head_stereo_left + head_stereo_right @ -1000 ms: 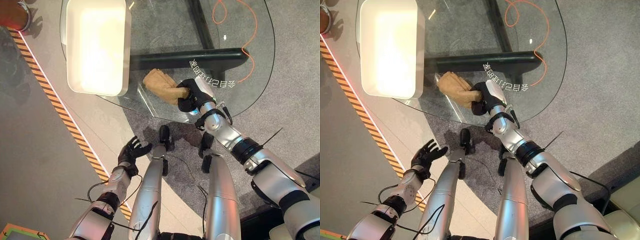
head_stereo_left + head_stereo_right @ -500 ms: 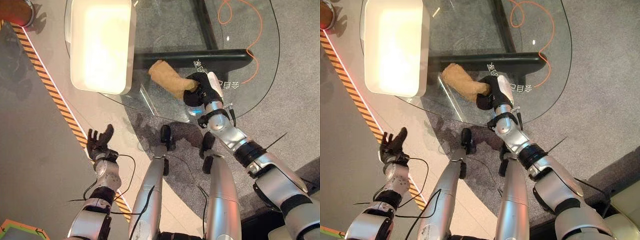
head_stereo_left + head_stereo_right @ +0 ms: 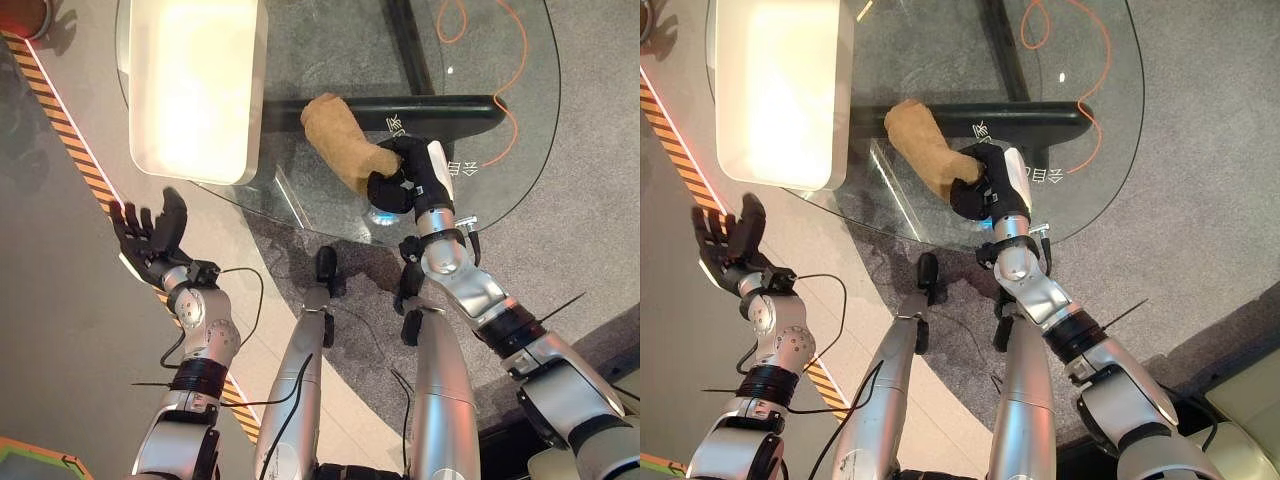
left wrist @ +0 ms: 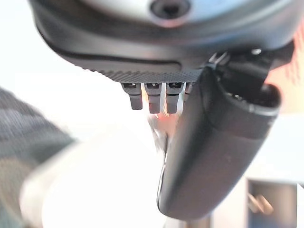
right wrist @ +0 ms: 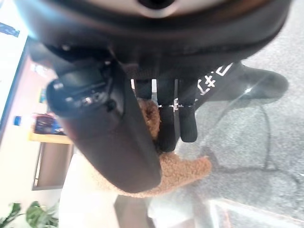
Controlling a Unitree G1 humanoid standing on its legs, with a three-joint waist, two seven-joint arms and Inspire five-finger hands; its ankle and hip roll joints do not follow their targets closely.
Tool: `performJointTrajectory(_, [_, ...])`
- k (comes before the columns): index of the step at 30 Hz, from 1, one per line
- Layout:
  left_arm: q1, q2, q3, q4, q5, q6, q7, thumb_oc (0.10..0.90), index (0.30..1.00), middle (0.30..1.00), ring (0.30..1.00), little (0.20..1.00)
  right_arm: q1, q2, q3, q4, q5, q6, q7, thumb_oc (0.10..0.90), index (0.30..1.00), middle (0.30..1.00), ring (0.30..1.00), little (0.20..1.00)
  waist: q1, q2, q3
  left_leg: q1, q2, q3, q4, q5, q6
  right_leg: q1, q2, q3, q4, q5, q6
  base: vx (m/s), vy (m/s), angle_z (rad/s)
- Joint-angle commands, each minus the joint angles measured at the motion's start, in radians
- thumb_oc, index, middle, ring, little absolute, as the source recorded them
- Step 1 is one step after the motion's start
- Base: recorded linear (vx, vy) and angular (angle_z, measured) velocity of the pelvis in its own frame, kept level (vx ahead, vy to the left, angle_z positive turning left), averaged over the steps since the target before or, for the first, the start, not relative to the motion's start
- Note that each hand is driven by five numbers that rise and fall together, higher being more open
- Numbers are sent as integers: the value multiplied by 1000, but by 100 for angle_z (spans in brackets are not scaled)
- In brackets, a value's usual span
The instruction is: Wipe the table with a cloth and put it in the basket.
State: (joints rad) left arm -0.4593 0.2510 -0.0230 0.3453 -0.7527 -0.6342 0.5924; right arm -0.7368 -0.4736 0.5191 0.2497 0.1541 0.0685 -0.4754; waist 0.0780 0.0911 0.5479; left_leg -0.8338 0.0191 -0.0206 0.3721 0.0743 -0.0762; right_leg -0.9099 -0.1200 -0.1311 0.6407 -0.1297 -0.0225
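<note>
Above the glass table (image 3: pixel 520 150), right hand (image 3: pixel 405 180) clasps cloth (image 3: pixel 340 145).

a round glass table (image 3: pixel 500 190) on a dark base carries a white basket (image 3: pixel 190 85) at its left side and a tan cloth (image 3: pixel 340 150) is held above the glass near the front edge, well apart.

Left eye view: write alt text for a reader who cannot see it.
The right robot hand grips a tan cloth above the glass table. A white basket sits on the table to the cloth's left, and the left robot hand hangs open over the floor.
</note>
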Motion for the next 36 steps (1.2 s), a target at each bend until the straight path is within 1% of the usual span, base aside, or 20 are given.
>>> performJointTrajectory(1, [16, 63, 42, -182, 91, -53, -104, 800, 900, 900, 900, 900, -62, 69, -60, -254, -83, -165, 8, 100, 300, 300, 300, 200, 1, -5, -28, -2, -66, 48, 77, -100, 62, 20, 44, -28, -63, 11, 19, -15, -42, 1])
performJointTrajectory(2, [12, 63, 32, -222, 66, -27, -156, 800, 900, 900, 900, 900, -58, 71, -67, -274, -85, -166, 13, 100, 300, 300, 300, 200, 0, -7, -28, -1, -67, 48, 77, -101, 63, 22, 44, -30, -65, 12, 20, -13, -31, 0])
performJointTrajectory(3, [11, 62, 28, -238, 64, -20, -166, 800, 900, 900, 900, 900, -54, 72, -70, -280, -89, -169, 16, 100, 300, 300, 300, 200, 0, -7, -28, 0, -67, 48, 77, -101, 63, 24, 44, -31, -65, 12, 21, -13, -40, 0])
performJointTrajectory(4, [6, 59, 9, -280, 32, 8, -226, 800, 900, 900, 900, 900, -45, 75, -79, -296, -99, -184, 26, 100, 300, 300, 300, 200, -1, -9, -28, 1, -69, 46, 78, -102, 65, 26, 44, -32, -65, 14, 23, -11, -40, 0])
performJointTrajectory(5, [2, 53, -6, -305, 18, 27, -261, 800, 900, 900, 900, 900, -36, 80, -87, -309, -109, -195, 33, 100, 300, 300, 300, 200, -3, -10, -28, 2, -71, 46, 78, -102, 66, 28, 43, -35, -67, 16, 25, -9, -39, 0])
performJointTrajectory(6, [1, 50, -14, -320, 18, 41, -266, 800, 900, 900, 900, 900, -33, 81, -91, -315, -110, -199, 38, 100, 300, 300, 300, 200, -4, -10, -28, 3, -72, 45, 79, -102, 67, 29, 42, -35, -67, 17, 26, 0, 0, 0])
performJointTrajectory(7, [-2, 45, -29, -336, -6, 73, -310, 800, 900, 900, 900, 900, -29, 85, -95, -327, -115, -206, 46, 100, 300, 300, 300, 200, -7, -10, -28, 3, -74, 45, 79, -103, 68, 31, 43, -36, -69, 18, 27, 0, 0, 0])
performJointTrajectory(8, [-3, 43, -34, -340, -18, 90, -337, 800, 900, 900, 900, 900, -26, 87, -96, -333, -119, -212, 49, 100, 300, 300, 300, 200, -8, -11, -28, 4, -75, 46, 79, -102, 68, 31, 43, -36, -70, 19, 28, 0, 0, 0])
performJointTrajectory(9, [-10, 44, -54, -351, -65, 136, -397, 800, 900, 900, 900, 900, -20, 85, -101, -356, -124, -218, 56, 100, 300, 300, 300, 200, -13, -12, -28, 5, -75, 49, 77, -100, 69, 34, 42, -37, -74, 23, 30, 0, 0, 0])
performJointTrajectory(11, [-16, 42, -77, -365, -122, 184, -458, 800, 900, 900, 900, 900, -10, 82, -109, -381, -121, -229, 64, 100, 300, 300, 300, 200, -20, -12, -28, 11, -76, 52, 75, -100, 71, 40, 44, -36, -79, 25, 31, 0, 0, 0])
performJointTrajectory(13, [-22, 40, -94, -371, -177, 207, -500, 800, 900, 900, 900, 900, -2, 81, -112, -393, -121, -240, 71, 100, 300, 300, 300, 200, -28, -11, -28, 15, -75, 55, 74, -101, 73, 43, 44, -35, -81, 27, 33, 0, 0, 0])
performJointTrajectory(15, [-33, 38, -107, -373, -244, 246, -543, 800, 900, 900, 900, 900, 0, 82, -114, -404, -123, -251, 80, 100, 300, 300, 300, 200, -35, -10, -28, 20, -75, 60, 72, -102, 75, 46, 46, -32, -85, 29, 35, 0, 0, 0])
performJointTrajectory(18, [-46, 34, -131, -379, -299, 277, -578, 800, 900, 900, 900, 900, 6, 84, -114, -423, -126, -267, 80, 100, 300, 300, 300, 200, -44, -14, -28, 23, -76, 62, 72, -103, 76, 51, 47, -29, -95, 34, 37, 0, 0, 0])
performJointTrajectory(19, [-48, 34, -133, -379, -306, 279, -583, 800, 900, 900, 900, 900, 6, 84, -114, -426, -126, -271, 80, 100, 300, 300, 300, 200, -45, -14, -28, 23, -76, 63, 71, -102, 76, 51, 48, -29, -96, 34, 37, 0, 0, 0])
performJointTrajectory(26, [-91, 24, -161, -390, -383, 350, -610, 800, 900, 900, 900, 900, -6, 86, -113, -462, -123, -296, 74, 100, 300, 300, 300, 200, -59, -21, -28, 34, -76, 67, 67, -104, 76, 61, 50, -24, -108, 41, 42, 0, 0, 0])
performJointTrajectory(33, [-106, 5, -179, -407, -431, 353, -624, 800, 900, 900, 900, 900, -17, 95, -98, -495, -132, -293, 82, 100, 300, 300, 300, 200, -65, -26, -28, 40, -75, 70, 63, -105, 75, 69, 54, -22, -117, 40, 41, 0, 0, 0])
performJointTrajectory(36, [-114, 1, -176, -416, -456, 369, -637, 800, 900, 900, 900, 900, -18, 94, -90, -500, -127, -293, 83, 100, 300, 300, 300, 200, -66, -29, -28, 43, -73, 73, 60, -105, 74, 74, 53, -24, -122, 39, 41, 0, 0, 0])
